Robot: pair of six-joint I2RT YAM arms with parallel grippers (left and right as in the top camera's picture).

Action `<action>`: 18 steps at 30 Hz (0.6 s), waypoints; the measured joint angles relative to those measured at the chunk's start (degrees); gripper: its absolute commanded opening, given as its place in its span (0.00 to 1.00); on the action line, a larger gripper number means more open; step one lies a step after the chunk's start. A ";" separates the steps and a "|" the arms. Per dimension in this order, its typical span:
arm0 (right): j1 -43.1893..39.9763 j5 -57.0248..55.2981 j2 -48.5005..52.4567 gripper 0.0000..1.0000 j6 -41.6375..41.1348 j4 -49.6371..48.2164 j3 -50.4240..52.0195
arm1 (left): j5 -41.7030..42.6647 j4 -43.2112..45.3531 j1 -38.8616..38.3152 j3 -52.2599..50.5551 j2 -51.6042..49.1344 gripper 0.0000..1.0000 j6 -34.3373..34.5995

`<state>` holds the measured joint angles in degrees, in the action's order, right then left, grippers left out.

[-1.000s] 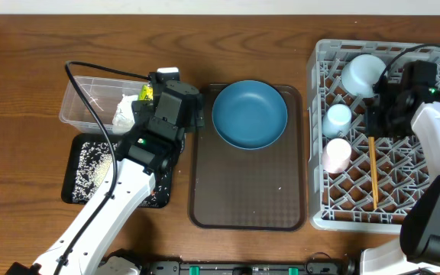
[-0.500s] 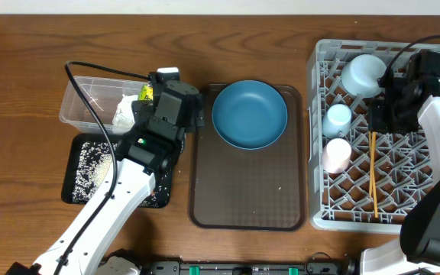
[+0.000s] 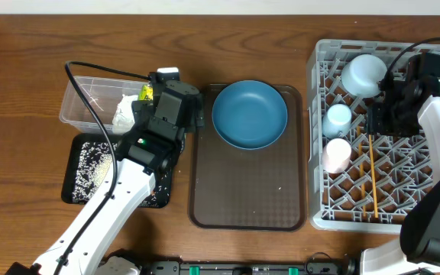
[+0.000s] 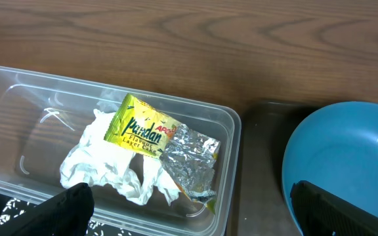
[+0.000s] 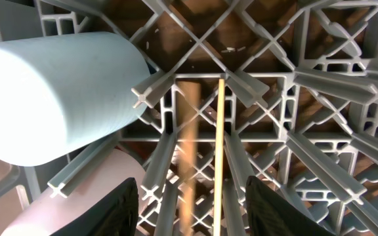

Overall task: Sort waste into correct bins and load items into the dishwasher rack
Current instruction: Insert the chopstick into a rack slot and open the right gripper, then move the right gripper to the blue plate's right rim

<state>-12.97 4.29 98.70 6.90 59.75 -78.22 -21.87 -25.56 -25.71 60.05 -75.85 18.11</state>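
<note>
My right gripper (image 5: 195, 210) (image 3: 380, 116) hangs open over the grey dishwasher rack (image 3: 426, 191). Both wooden chopsticks (image 5: 220, 151) (image 3: 373, 179) lie free between its fingers on the lattice, one of them blurred. To their left in the rack are a light-blue cup (image 3: 337, 118) (image 5: 51, 98), a pink cup (image 3: 336, 154) and, further back, a light-blue bowl (image 3: 363, 72). My left gripper (image 4: 199, 213) (image 3: 173, 103) is open and empty, straddling the right end of the clear tub (image 4: 18, 118). Inside the tub are a white napkin (image 4: 104, 164) and a yellow-green packet (image 4: 143, 128). The dark-blue plate (image 3: 249, 114) (image 4: 346, 151) rests on the brown tray.
The brown tray (image 3: 247, 191) sits mid-table between the arms. A black tray (image 3: 82, 187) strewn with rice grains lies in front of the clear tub, partly under my left arm. A black cable (image 3: 90, 76) loops over the tub.
The right gripper opened from shut and let the chopsticks go onto the lattice. The left arm has stayed still.
</note>
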 measured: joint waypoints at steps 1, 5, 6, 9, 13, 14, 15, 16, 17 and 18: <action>0.00 0.33 0.00 0.50 -0.07 0.09 -0.02 | 0.00 0.00 0.00 0.00 0.00 0.99 0.00; -0.02 4.35 0.00 0.47 -0.46 2.45 -1.03 | 0.02 0.02 0.00 0.00 0.00 0.99 0.00; -0.02 5.92 0.00 0.47 -0.50 3.72 -1.81 | 0.02 0.00 0.00 0.00 0.00 0.99 0.00; 0.02 10.45 0.00 0.47 -0.50 7.72 -4.92 | 0.00 0.00 0.00 0.00 0.00 0.99 0.00; 0.24 16.48 -0.04 0.48 -0.57 11.30 -9.05 | 0.00 0.00 0.00 0.00 0.00 0.98 0.00; 0.52 18.05 -0.07 0.48 -0.61 11.69 -9.75 | 0.02 0.00 0.00 0.00 0.00 0.99 0.00; 0.79 19.23 -0.09 0.48 -0.63 11.89 -10.14 | 0.00 0.00 0.00 0.00 0.00 0.99 0.00; 1.36 20.41 -0.09 0.48 -0.63 12.07 -10.36 | 0.00 0.00 0.00 0.00 0.00 0.98 0.00; 2.05 21.27 -0.09 0.49 -0.66 12.20 -10.36 | 0.02 0.00 0.00 0.00 0.00 0.99 0.00; 2.97 21.97 -0.09 0.49 -0.68 12.24 -10.36 | 0.00 0.00 0.00 0.00 0.00 0.98 0.00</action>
<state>-10.00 26.26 98.61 6.22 71.99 -88.58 -21.87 -25.56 -25.71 60.05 -75.85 18.11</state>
